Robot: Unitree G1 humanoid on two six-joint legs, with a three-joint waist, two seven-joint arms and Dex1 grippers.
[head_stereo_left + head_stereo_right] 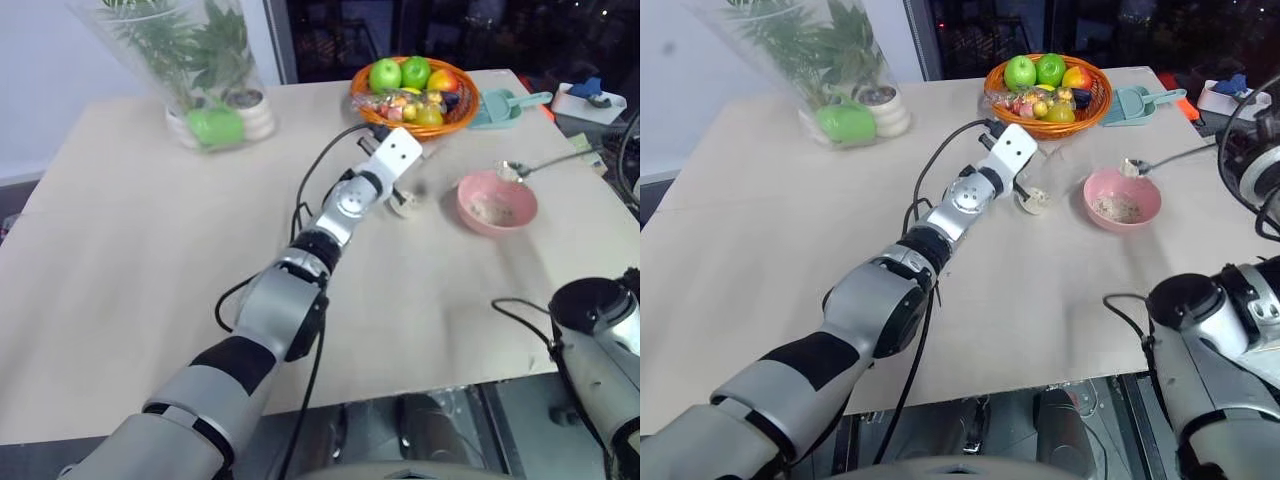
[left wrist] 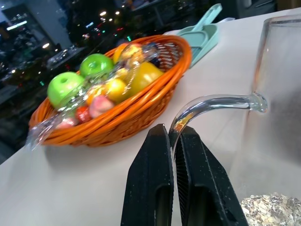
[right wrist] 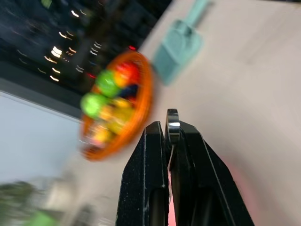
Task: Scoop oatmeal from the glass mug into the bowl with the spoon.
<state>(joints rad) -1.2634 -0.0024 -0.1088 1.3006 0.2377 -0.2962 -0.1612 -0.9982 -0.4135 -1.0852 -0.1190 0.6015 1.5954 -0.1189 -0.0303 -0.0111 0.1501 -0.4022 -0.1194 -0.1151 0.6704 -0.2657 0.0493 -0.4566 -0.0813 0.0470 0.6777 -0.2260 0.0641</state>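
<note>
Nearest the robot, on the beige table (image 1: 150, 260), the left arm reaches forward to the glass mug (image 1: 1032, 201), which it holds tilted above the table just left of the bowl (image 1: 1122, 199). In the left wrist view the left gripper (image 2: 175, 136) has its two black fingers pressed together on the mug's clear handle, and pale oatmeal (image 2: 273, 209) lies in the bottom of the mug. Just beside the mug, the pink bowl holds a thin scatter of flakes. Over the bowl's far rim hangs the rounded end of the spoon (image 1: 545, 164), carrying a small heap of flakes; its long handle runs off to the right. In the right wrist view the right gripper (image 3: 170, 129) is clamped on the spoon's handle end, fingers tight together. Farther back stand an orange woven fruit basket (image 1: 415, 92), a teal scoop (image 1: 505, 106) just right of it, and, far left, a clear plant vase (image 1: 195, 65).
</note>
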